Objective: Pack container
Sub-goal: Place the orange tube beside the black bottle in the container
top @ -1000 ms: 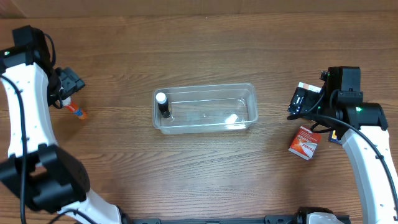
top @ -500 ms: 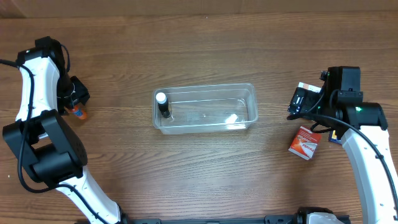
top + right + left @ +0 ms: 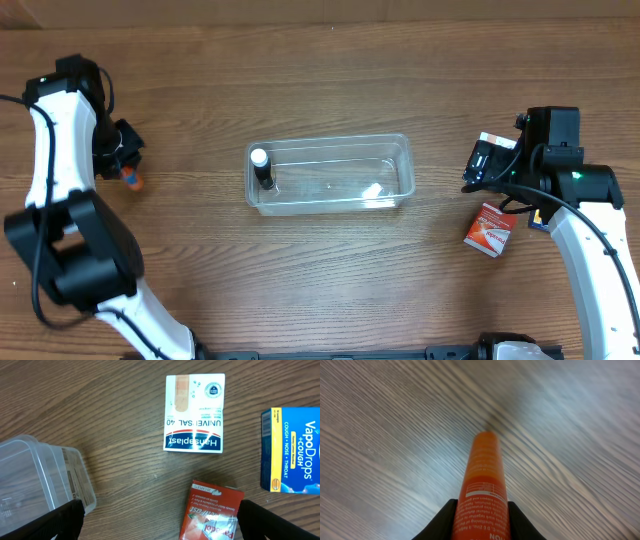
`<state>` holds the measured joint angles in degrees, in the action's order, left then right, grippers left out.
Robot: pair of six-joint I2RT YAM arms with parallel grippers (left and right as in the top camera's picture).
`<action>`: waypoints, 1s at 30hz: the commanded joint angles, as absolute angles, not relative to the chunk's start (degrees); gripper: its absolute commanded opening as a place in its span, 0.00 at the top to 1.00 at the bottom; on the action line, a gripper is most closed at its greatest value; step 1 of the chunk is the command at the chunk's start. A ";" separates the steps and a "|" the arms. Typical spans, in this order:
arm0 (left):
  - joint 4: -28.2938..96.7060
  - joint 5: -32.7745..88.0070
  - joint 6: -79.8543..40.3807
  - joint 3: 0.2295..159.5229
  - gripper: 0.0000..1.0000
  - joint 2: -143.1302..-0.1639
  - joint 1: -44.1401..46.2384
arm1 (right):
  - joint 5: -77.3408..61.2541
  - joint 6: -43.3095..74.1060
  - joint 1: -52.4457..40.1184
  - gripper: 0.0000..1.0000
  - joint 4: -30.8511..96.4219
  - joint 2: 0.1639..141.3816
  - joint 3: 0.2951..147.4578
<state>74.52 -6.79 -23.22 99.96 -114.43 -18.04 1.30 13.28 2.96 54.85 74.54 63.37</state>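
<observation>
The orange tube (image 3: pixel 484 475) was held, apparently by its end only, in the left gripper (image 3: pixel 481 510); it could be dropped short of the container (image 3: pixel 330 141) at frame centre. The right gripper (image 3: pixel 162 516) was spread wide.

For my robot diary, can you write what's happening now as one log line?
left gripper: shut on orange tube | right gripper: open above red box | container: holds white-capped black tube

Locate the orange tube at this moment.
In the overhead view the orange tube is at the far left, held between the fingers of the left gripper, well to the left of the clear container.
</observation>
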 commanded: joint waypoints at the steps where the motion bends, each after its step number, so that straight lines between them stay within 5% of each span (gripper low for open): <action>1: 76.18 -0.36 -19.51 100.03 0.96 -96.53 -9.63 | 1.19 13.34 3.18 0.00 54.57 74.72 64.90; 10: 77.01 1.13 -19.86 89.93 0.96 -86.17 20.43 | 1.19 13.37 3.18 0.00 54.54 74.72 64.90; 15: 66.76 0.84 -20.78 77.23 0.96 -86.63 21.41 | 1.17 13.37 3.18 0.00 54.57 74.72 64.90; 30: 60.34 -3.42 -22.28 77.10 0.96 -100.51 20.67 | 1.19 13.37 3.18 0.00 54.59 74.72 64.88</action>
<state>61.23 -2.15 -21.08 77.14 -99.63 21.28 1.28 13.30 2.96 54.89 74.54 63.46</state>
